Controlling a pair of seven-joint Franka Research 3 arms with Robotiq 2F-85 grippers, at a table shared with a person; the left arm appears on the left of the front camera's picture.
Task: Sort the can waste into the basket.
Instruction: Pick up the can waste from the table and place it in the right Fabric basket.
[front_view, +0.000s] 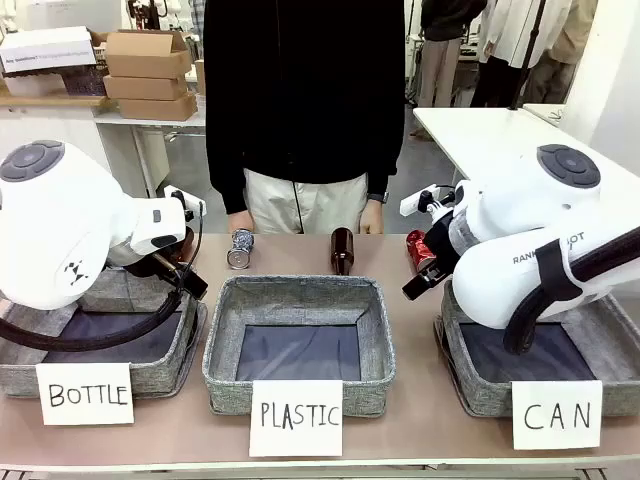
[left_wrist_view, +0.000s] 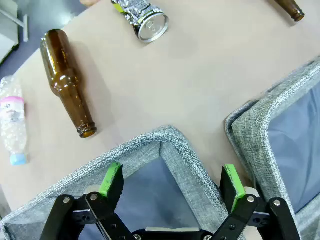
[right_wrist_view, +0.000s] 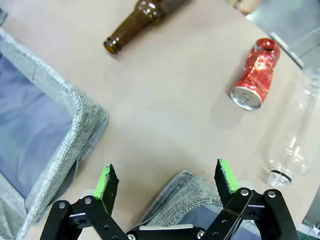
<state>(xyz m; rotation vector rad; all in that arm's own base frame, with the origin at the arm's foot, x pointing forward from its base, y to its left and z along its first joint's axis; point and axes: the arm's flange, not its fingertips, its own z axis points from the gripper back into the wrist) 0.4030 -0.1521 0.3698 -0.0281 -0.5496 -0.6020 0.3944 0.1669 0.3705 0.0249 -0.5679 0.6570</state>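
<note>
The red can (front_view: 420, 250) (right_wrist_view: 255, 75) lies on the table at the far right, beyond the grey basket signed "CAN" (front_view: 470, 385). The blue and silver can (front_view: 240, 248) (left_wrist_view: 145, 17) lies at the far edge, left of centre. My right gripper (right_wrist_view: 165, 175) hangs open and empty above the far left corner of the CAN basket (right_wrist_view: 187, 192), well short of the red can. Over a corner of the BOTTLE basket (left_wrist_view: 150, 145), my left gripper (left_wrist_view: 172, 177) is also open and empty.
The PLASTIC basket (front_view: 295, 300) stands in the middle and the BOTTLE basket (front_view: 100, 370) at left. Brown bottles (left_wrist_view: 67, 82) (front_view: 342, 250) and clear plastic bottles (left_wrist_view: 12, 120) (right_wrist_view: 295, 130) lie on the far part of the table. A person (front_view: 300, 100) stands at the far side.
</note>
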